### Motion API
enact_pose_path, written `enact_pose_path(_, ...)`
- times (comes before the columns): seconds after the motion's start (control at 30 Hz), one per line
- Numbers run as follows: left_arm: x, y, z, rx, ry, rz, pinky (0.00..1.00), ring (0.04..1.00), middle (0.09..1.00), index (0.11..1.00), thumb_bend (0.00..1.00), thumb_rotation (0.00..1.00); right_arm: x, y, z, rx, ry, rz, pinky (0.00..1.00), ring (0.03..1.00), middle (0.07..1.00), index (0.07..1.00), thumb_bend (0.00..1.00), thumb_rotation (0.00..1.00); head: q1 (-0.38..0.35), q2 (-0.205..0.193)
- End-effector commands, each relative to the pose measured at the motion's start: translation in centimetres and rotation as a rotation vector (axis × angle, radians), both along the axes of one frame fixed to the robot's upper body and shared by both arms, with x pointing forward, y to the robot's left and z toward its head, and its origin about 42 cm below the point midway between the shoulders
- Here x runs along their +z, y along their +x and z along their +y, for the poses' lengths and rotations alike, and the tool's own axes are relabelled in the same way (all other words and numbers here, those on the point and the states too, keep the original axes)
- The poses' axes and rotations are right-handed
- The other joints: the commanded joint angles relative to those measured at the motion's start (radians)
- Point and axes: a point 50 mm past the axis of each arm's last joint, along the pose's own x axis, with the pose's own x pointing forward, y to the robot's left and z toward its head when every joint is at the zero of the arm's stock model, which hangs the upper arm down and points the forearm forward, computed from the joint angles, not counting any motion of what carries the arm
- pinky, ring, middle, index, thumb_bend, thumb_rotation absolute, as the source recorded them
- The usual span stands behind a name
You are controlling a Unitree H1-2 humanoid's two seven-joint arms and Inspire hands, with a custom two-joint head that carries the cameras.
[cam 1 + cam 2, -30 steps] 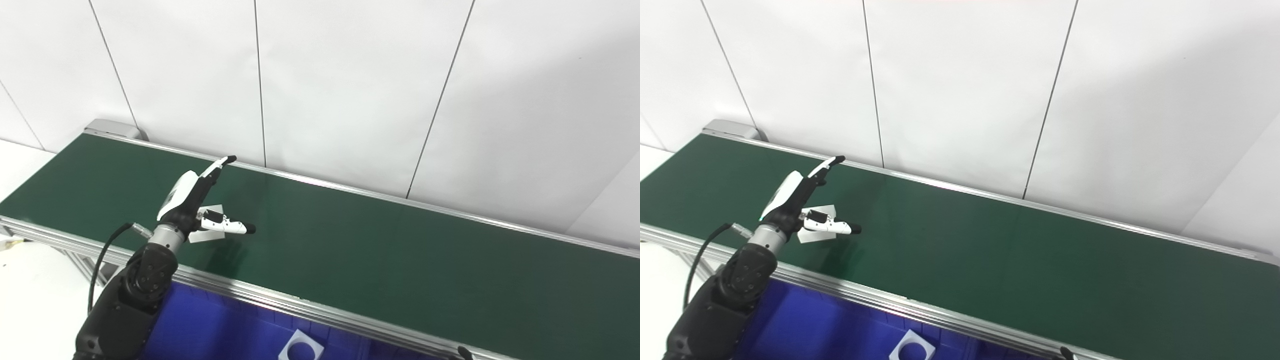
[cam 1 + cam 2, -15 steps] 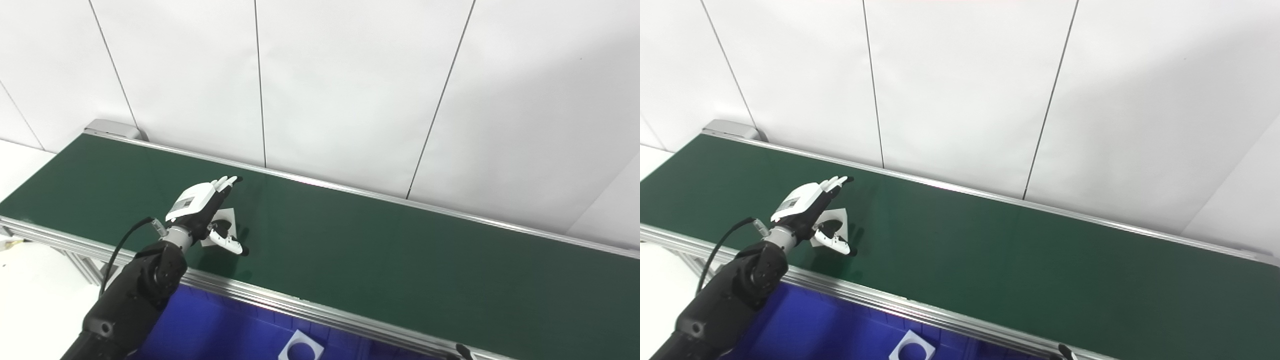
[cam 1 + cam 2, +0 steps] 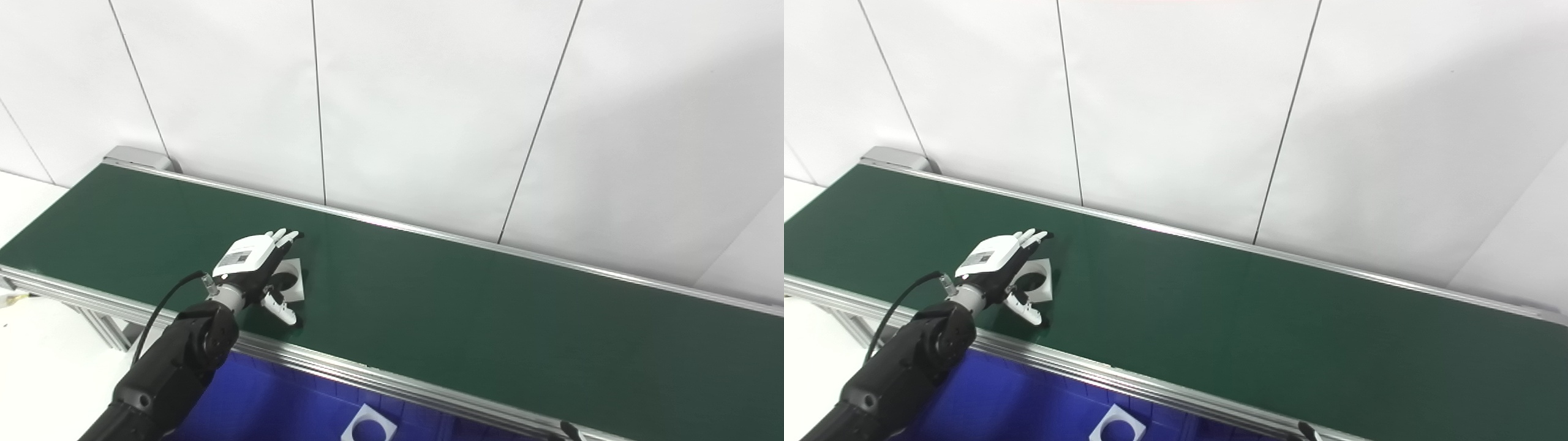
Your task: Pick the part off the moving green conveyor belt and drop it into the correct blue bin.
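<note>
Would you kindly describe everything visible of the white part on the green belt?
The white part is a flat, thin square plate with a round hole, partly hidden. It lies flat on the green belt around the middle of its width. The left hand is spread over its left side, thumb at the near edge; whether they touch cannot be told. Its material is unclear.

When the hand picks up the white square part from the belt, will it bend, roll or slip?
The white part looks like a thin, flat square plate with a round hole, lying flat on the green belt, so it probably will not roll. Being so low, its edges may be hard for the left hand to catch, and it may slide. Its stiffness cannot be judged.
</note>
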Motion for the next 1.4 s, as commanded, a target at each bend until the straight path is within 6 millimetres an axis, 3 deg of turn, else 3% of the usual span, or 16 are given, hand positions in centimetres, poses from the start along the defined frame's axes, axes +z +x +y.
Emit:
enact_pose_path(0.0,2.1,1.5,1.0,0.02,0.066,-0.084,0.99,0.987,0.977,0.908,0.84,0.0,1.2,0.2,0.0,0.01,0.013,-0.08,0.85,0.831,0.85,0.926,0.84,0.38,-0.001,0.0)
enact_pose_path(0.1,1.9,1.5,0.8,0.035,0.044,-0.092,0.91,0.913,0.914,0.869,0.78,0.0,1.2,0.2,-0.1,0.009,0.016,-0.081,0.87,0.835,0.851,0.927,0.83,0.38,0.001,0.001)
enact_pose_path(0.17,1.7,1.5,0.7,0.056,-0.004,-0.078,0.78,0.828,0.855,0.823,0.72,0.0,1.2,0.2,-0.1,0.01,0.01,-0.084,0.86,0.834,0.851,0.927,0.83,0.38,0.002,0.002)
enact_pose_path(0.27,1.5,1.6,0.4,0.075,-0.065,-0.037,0.51,0.61,0.703,0.757,0.64,0.0,1.3,0.2,-0.1,0.009,0.012,-0.082,0.84,0.835,0.855,0.929,0.82,0.38,0.001,0.005)
enact_pose_path(0.33,1.6,1.6,0.2,0.072,-0.074,-0.03,0.46,0.558,0.643,0.717,0.62,0.0,1.3,0.2,-0.1,0.007,0.016,-0.082,0.84,0.838,0.857,0.93,0.82,0.38,0.001,0.005)
enact_pose_path(0.37,1.6,1.6,0.0,0.07,-0.072,-0.026,0.41,0.506,0.542,0.633,0.56,0.0,1.3,0.1,-0.1,0.006,0.018,-0.083,0.85,0.84,0.858,0.929,0.82,0.37,0.001,0.005)
enact_pose_path(0.43,1.6,1.7,-0.3,0.081,-0.07,0.002,0.35,0.443,0.451,0.555,0.52,0.0,1.3,0.1,0.0,0.001,0.026,-0.08,0.85,0.842,0.861,0.929,0.82,0.37,0.004,0.007)
enact_pose_path(0.63,2.0,1.7,-0.7,0.103,-0.039,0.12,0.35,0.454,0.459,0.504,0.52,0.0,1.3,0.2,0.0,-0.002,0.018,-0.088,0.84,0.844,0.865,0.929,0.81,0.38,0.006,0.01)
enact_pose_path(0.73,2.1,1.7,-0.8,0.101,-0.02,0.158,0.37,0.485,0.519,0.475,0.52,0.0,1.4,0.2,0.1,-0.006,0.019,-0.095,0.83,0.836,0.859,0.926,0.81,0.38,0.006,0.012)
enact_pose_path(0.83,2.2,1.6,-0.8,0.106,-0.04,0.158,0.39,0.499,0.53,0.469,0.51,0.0,1.4,0.2,0.1,-0.009,0.025,-0.094,0.83,0.834,0.86,0.927,0.81,0.38,0.002,0.013)
enact_pose_path(0.9,2.4,1.4,-0.8,0.109,-0.065,0.13,0.33,0.442,0.484,0.492,0.52,0.0,1.4,0.2,0.2,-0.009,0.029,-0.093,0.82,0.832,0.858,0.927,0.81,0.38,-0.001,0.016)
enact_pose_path(0.97,2.8,1.2,-0.8,0.101,-0.093,0.101,0.37,0.475,0.514,0.476,0.52,0.0,1.5,0.2,0.2,-0.009,0.029,-0.093,0.83,0.833,0.858,0.928,0.81,0.38,-0.006,0.019)
enact_pose_path(1.1,4.7,-0.3,-1.2,0.063,-0.221,-0.035,0.33,0.427,0.457,0.511,0.52,0.0,1.5,0.1,0.4,-0.005,0.036,-0.098,0.83,0.835,0.856,0.93,0.8,0.37,-0.03,0.03)
enact_pose_path(1.37,8.2,-4.4,-3.7,-0.085,-0.54,-0.205,0.32,0.384,0.443,0.516,0.51,0.0,2.1,-0.1,0.9,-0.009,0.027,-0.103,0.83,0.833,0.849,0.92,0.81,0.39,-0.076,0.049)
